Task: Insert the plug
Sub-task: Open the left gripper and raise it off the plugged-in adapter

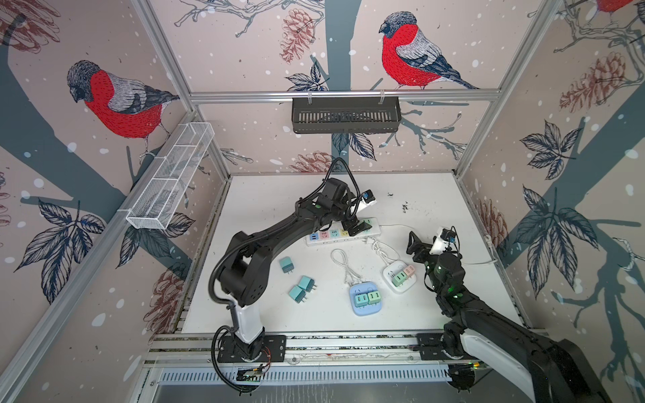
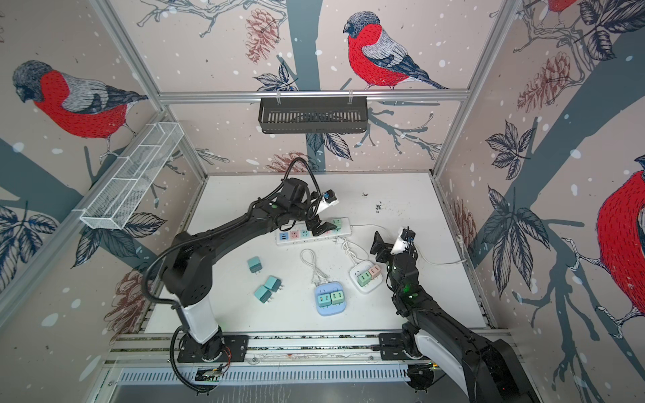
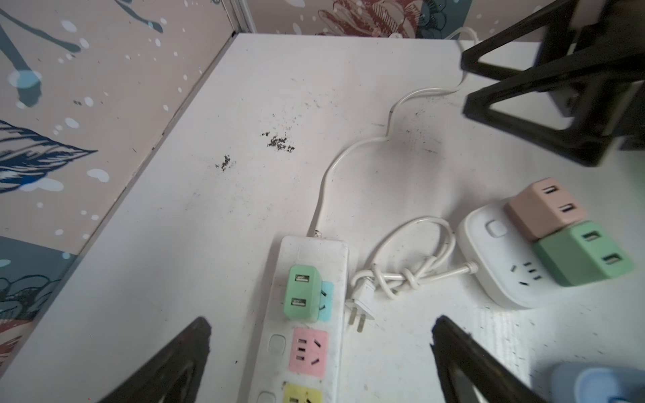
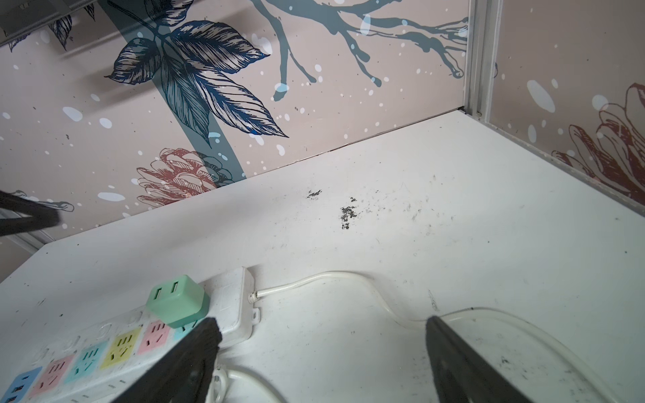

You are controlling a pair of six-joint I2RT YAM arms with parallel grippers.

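A mint green plug (image 3: 302, 293) sits in the end socket of the white power strip (image 3: 310, 251), tilted slightly over the light blue socket face. My left gripper (image 3: 321, 331) hovers just above the strip, open, its two fingers wide apart on either side and touching nothing. The same plug (image 4: 176, 305) shows in the right wrist view on the strip (image 4: 234, 293). My right gripper (image 4: 323, 328) is open and empty over bare table to the right of the strip's cord end. In a top view the left gripper (image 1: 356, 226) covers the strip's right end.
Three loose teal plugs (image 1: 296, 282) lie at the table's front left. A blue hub (image 1: 364, 301) holds two green plugs. A white hub (image 3: 488, 251) holds a pink and a green plug. A knotted white cord (image 3: 401, 275) lies between strip and hub.
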